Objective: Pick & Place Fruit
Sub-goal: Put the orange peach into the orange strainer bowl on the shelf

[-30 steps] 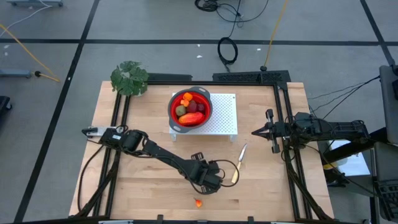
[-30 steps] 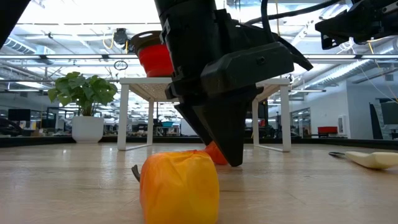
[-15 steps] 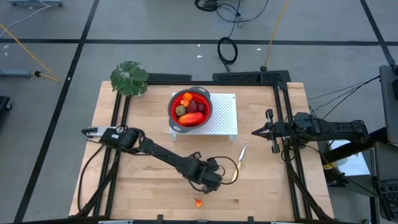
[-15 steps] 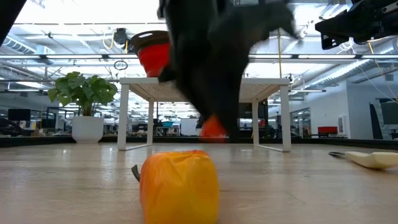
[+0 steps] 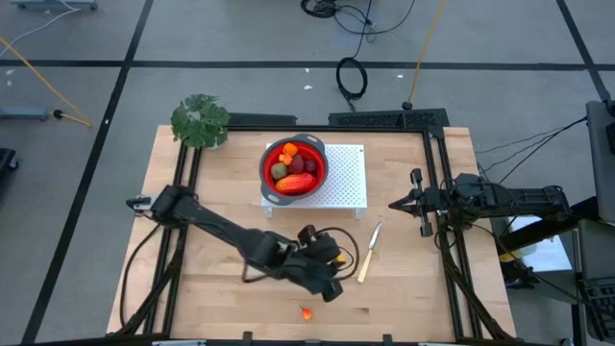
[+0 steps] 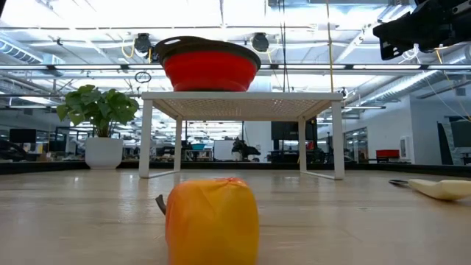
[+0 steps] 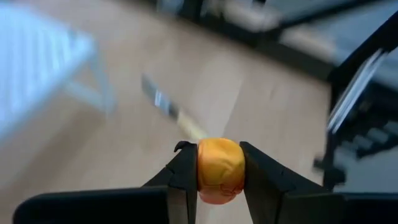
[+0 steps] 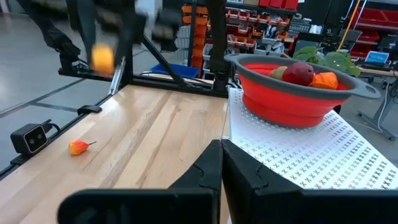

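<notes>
A small round orange fruit (image 7: 219, 171) sits between the fingers of my left gripper (image 7: 216, 147), above the table's near middle (image 5: 325, 265). The right wrist view shows the same piece (image 8: 102, 59) in the air. A second small orange piece (image 5: 306, 312) lies on the wood near the near edge, close in the low view (image 6: 212, 221). The red bowl (image 5: 317, 154) stands on a white perforated stand (image 5: 346, 187) and holds the elongated red-orange piece (image 5: 295, 183), an olive one, dark red ones and small orange ones. My right gripper (image 5: 392, 204) hangs shut beside the stand's right side. My left gripper pinches the small orange fruit by its two opposite sides (image 7: 200, 169) between its two fingers (image 7: 184, 174). The fruit is lifted clear of the table and fills the gap between the fingertips.
A slim pale-handled knife (image 5: 369, 252) lies on the table right of my left gripper, also low at the right in the low view (image 6: 434, 188). A potted plant (image 5: 200, 120) stands at the far left corner. Bare wood lies around the loose orange piece (image 8: 78, 147).
My left gripper, shut on the small orange fruit, has risen from the table and left the low view upward. The fruit has been lifted clear of the wood. The other orange piece near the near edge has stayed where it was.
</notes>
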`<action>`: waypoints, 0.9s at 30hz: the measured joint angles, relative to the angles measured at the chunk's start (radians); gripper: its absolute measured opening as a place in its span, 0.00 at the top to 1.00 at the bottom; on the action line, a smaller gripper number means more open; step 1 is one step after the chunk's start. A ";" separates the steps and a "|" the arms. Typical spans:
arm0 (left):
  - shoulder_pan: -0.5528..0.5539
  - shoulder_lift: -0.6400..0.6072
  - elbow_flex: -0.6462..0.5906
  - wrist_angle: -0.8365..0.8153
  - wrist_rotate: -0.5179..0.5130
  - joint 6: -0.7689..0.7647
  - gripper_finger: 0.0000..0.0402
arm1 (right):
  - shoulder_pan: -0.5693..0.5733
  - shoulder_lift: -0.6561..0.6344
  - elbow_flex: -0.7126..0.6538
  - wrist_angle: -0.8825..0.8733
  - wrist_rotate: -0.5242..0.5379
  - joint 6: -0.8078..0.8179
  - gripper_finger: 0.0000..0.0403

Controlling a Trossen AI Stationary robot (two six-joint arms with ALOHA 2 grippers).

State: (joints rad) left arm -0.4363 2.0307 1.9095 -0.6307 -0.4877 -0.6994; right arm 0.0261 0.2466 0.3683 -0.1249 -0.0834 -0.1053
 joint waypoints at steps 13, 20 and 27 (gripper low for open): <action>-0.064 -0.048 0.002 0.591 -0.145 0.558 0.77 | 0.000 0.000 0.000 0.000 0.000 0.001 1.00; -0.083 -0.047 0.002 0.822 -0.045 0.807 0.77 | 0.000 0.000 0.000 0.000 0.000 0.001 1.00; -0.083 -0.047 0.002 0.940 0.150 0.953 0.77 | 0.000 0.000 0.000 0.000 0.000 -0.001 1.00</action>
State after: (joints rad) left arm -0.5198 1.9835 1.9110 0.3093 -0.3381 0.2538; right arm 0.0261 0.2470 0.3683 -0.1249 -0.0837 -0.1062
